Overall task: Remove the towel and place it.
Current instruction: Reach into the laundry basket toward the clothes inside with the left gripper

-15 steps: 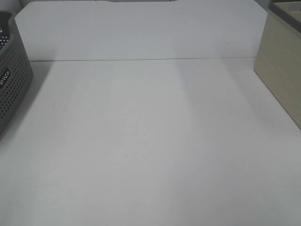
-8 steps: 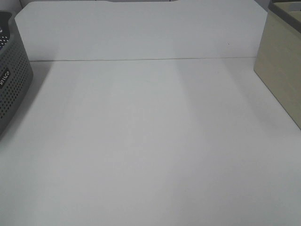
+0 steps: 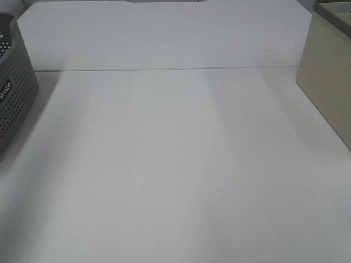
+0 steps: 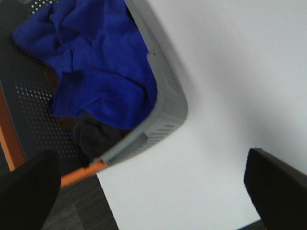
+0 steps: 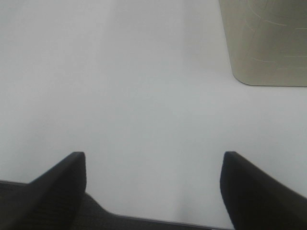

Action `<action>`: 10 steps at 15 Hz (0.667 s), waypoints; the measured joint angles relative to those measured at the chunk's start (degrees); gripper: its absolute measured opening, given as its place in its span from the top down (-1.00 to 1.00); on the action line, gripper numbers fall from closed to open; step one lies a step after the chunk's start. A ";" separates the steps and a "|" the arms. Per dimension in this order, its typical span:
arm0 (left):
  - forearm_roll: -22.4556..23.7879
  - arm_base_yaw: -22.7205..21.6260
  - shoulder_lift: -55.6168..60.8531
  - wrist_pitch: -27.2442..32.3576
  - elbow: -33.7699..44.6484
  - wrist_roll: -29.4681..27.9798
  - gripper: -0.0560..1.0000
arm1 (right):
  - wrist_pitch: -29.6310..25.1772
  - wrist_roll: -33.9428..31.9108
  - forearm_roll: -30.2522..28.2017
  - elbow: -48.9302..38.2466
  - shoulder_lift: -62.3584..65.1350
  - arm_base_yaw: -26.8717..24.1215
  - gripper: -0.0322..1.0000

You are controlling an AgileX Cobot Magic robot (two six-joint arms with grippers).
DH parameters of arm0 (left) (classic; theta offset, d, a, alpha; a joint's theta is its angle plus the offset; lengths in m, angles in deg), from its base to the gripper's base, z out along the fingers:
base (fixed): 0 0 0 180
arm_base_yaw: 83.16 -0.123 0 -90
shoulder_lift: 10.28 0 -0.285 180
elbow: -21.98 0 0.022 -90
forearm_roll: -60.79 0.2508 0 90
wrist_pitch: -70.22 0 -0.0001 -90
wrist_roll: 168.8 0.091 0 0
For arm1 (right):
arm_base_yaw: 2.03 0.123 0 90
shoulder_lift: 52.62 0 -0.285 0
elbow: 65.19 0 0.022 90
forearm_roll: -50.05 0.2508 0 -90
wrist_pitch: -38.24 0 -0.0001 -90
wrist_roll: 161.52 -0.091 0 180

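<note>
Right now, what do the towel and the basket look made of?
Towel: soft plush fabric, deep blue, matte, rumpled into thick folds; possibly microfibre. Basket: grey moulded plastic by the look, matte, walls perforated with rows of small holes.

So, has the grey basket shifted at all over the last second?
No. The grey basket meets the table seam at the same spot as before.

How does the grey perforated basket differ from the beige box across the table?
The grey perforated plastic basket has hole-covered walls; the pale beige box has plain, smooth ones. The basket sits at the left of the high view, the box at the right. The basket holds the crumpled royal-blue plush towel; the box's inside is not visible. Both are containers at the white table's sides, cut off by the high view's frame.
</note>
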 joint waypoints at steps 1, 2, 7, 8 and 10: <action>0.00 0.00 -6.07 -0.06 -4.87 2.35 -0.97 | 0.00 0.00 0.00 0.00 0.00 0.00 -0.53; 0.46 0.00 -11.29 -0.06 -10.08 5.79 -0.97 | 0.00 0.00 0.00 0.00 0.00 0.00 -0.53; 13.35 -2.01 -30.83 -0.40 -24.81 21.60 -0.97 | 0.00 0.00 0.00 0.00 0.00 0.00 -0.53; 20.40 -4.07 -35.64 -0.40 -24.87 23.26 -0.95 | 0.00 0.00 0.00 0.00 0.00 0.00 -0.53; 28.76 -5.04 -41.42 -0.40 -24.87 23.43 -0.94 | 0.00 0.00 0.00 0.00 0.00 0.00 -0.53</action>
